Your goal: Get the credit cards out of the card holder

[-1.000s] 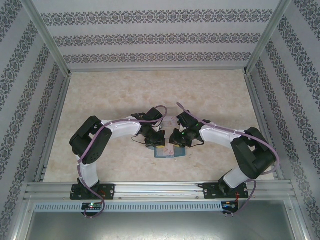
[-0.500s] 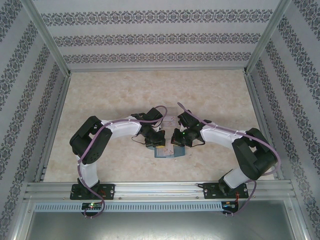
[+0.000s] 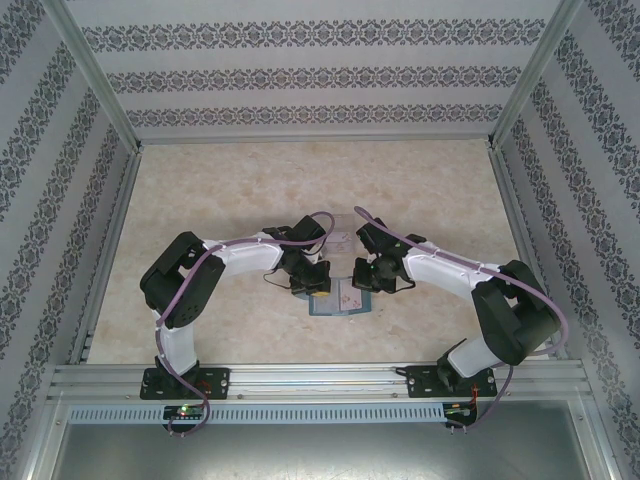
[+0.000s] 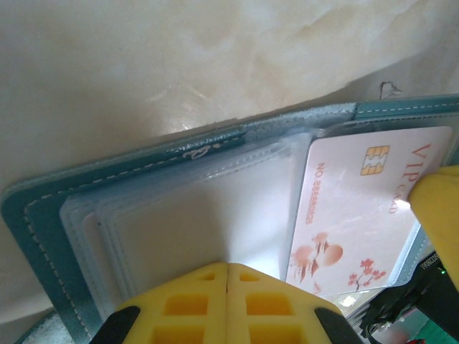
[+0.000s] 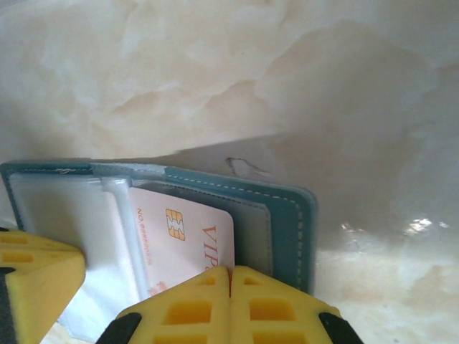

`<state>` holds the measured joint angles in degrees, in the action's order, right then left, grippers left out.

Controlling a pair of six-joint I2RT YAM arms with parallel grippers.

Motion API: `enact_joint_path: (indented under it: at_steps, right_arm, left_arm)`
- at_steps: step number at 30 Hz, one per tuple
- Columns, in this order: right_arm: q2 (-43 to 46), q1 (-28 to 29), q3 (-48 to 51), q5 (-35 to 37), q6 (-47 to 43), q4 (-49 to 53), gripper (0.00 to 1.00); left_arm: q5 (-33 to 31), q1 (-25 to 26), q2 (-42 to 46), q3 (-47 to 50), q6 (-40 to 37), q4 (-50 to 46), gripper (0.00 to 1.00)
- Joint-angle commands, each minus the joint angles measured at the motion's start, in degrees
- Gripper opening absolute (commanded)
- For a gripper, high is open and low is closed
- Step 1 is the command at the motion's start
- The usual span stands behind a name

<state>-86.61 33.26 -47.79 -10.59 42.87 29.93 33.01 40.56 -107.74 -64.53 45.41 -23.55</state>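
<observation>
The teal card holder (image 3: 335, 308) lies open on the marble table between both grippers. In the left wrist view its clear sleeves (image 4: 179, 215) fill the left page, inside the teal cover (image 4: 43, 208). My left gripper (image 4: 228, 265) is shut with its tips down on those sleeves. A pinkish-white credit card (image 5: 190, 236) with a gold chip and "VIP" lettering sticks out of the right page toward the teal edge (image 5: 287, 208). My right gripper (image 5: 230, 271) is shut on the card's outer edge. The same card (image 4: 358, 208) shows beside the right finger (image 4: 437, 208).
A clear plastic box (image 3: 340, 238) sits just behind the two grippers. Bare marble tabletop (image 3: 300, 180) stretches toward the back wall. Metal frame rails (image 3: 320, 375) run along the near edge and both sides.
My right gripper has shifted to the right, away from the left one, and the pinkish card now shows between them. The left gripper has stayed where it was.
</observation>
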Motion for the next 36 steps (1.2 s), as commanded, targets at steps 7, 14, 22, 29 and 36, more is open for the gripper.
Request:
enact_joint_path:
  at_steps: [7,14,22,29,36]
  right_arm:
    - [0.4,2.6,-2.4,3.9,-0.6,3.9,0.0]
    - [1.2,3.1,-1.3,-1.2,2.8,0.1,0.07]
    - [2.7,3.3,-0.3,-6.6,4.9,-1.4,0.14]
    - [3.0,3.8,0.3,-7.0,5.6,-1.1,0.14]
    - [3.5,4.0,0.0,-5.9,5.3,0.1,0.11]
  left_arm:
    - [-1.3,0.8,-1.8,-0.1,-0.7,-3.6,0.0]
    - [-1.3,0.9,-1.7,0.0,-0.7,-3.5,0.0]
    - [-1.1,0.9,-1.7,0.0,-0.7,-3.3,0.0]
    - [-1.1,0.9,-1.6,-0.2,-0.8,-3.4,0.0]
    - [-0.8,0.8,-1.8,-1.0,-1.0,-3.7,0.0]
